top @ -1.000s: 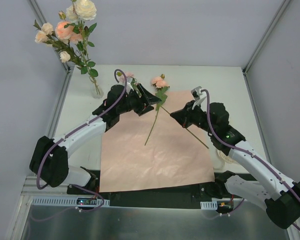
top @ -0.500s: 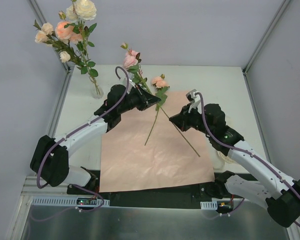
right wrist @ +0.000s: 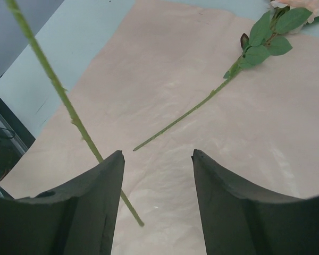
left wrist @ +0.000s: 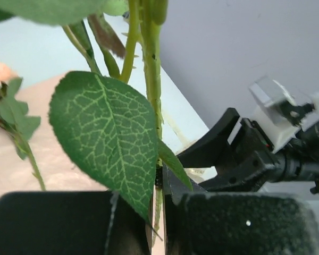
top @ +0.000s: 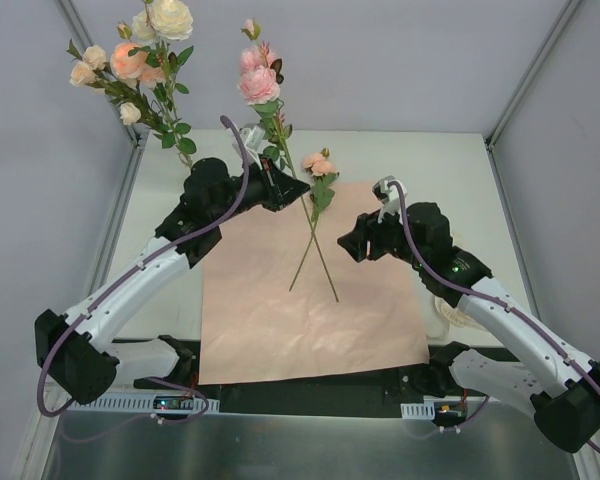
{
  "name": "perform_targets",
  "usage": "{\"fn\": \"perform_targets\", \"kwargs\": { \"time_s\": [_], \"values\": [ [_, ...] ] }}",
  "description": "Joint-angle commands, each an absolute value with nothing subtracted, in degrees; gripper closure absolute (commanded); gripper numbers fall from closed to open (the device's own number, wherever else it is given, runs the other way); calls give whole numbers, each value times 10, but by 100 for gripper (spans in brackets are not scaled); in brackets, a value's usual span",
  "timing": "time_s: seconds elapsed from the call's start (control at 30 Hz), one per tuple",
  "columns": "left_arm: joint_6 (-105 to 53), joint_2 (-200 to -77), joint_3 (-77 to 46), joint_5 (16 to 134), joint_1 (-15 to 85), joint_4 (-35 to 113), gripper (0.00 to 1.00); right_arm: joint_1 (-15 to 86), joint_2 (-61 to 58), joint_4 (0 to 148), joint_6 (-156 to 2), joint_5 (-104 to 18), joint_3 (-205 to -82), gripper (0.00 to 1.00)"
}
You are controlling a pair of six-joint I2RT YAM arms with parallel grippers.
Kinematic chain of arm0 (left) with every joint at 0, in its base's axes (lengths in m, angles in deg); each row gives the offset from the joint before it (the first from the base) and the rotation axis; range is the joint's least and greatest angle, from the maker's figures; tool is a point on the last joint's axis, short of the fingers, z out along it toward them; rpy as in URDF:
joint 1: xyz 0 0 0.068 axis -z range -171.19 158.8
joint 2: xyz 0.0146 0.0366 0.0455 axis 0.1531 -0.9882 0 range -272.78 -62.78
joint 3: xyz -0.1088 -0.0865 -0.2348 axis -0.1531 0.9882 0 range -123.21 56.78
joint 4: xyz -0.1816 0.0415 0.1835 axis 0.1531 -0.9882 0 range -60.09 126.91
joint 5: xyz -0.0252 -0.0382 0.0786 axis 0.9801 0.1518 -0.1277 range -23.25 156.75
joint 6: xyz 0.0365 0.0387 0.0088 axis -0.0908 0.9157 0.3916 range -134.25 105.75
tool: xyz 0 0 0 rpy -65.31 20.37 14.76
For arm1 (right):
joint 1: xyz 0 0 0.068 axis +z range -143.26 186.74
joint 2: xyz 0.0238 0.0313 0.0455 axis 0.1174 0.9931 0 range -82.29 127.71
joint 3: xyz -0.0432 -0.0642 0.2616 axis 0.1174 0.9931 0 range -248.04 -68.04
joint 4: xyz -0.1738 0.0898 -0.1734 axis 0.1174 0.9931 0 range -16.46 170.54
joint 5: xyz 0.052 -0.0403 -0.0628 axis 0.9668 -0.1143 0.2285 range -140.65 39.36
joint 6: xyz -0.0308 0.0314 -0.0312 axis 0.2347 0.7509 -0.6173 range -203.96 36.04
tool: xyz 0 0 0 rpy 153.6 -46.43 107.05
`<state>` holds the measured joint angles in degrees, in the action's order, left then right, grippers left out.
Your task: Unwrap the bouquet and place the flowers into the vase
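Jaws of the left gripper point(top: 288, 189) clamp a pink rose point(top: 258, 85) upright at upper centre, ready for the vase point(top: 194, 182) at upper left; the right gripper point(top: 350, 245) gapes empty above pink paper point(top: 310, 320).

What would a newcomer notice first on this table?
Probably the pink rose held high over the middle of the table, its stem pinched in the left gripper. After that, the tall bunch of flowers in the vase at the back left corner. The pink paper sheet is spread flat, with a peach rose lying on it.
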<state>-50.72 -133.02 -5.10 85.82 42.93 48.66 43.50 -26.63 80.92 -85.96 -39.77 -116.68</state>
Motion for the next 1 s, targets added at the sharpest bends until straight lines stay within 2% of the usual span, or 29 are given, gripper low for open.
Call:
{"fn": "perform_targets", "kwargs": {
  "time_s": [0.0,0.23,0.43,0.53,0.67,0.97],
  "values": [
    [-333,-1277,-106,887,433,425,100,436,-270,818,-867,-419,-1205,43],
    [-152,-1231,-198,777,433,325,100,436,-257,826,-864,-416,-1208,43],
    [-45,-1235,-279,558,416,299,100,436,-240,825,-862,-405,-1215,43],
    [-75,-1253,-314,556,370,298,100,436,-237,825,-862,-406,-1215,43],
    [-142,-1270,-340,564,262,314,100,435,-235,830,-863,-402,-1218,43],
    [-132,-1324,-372,488,206,430,100,435,-233,837,-867,-412,-1223,43]
  ]
}}
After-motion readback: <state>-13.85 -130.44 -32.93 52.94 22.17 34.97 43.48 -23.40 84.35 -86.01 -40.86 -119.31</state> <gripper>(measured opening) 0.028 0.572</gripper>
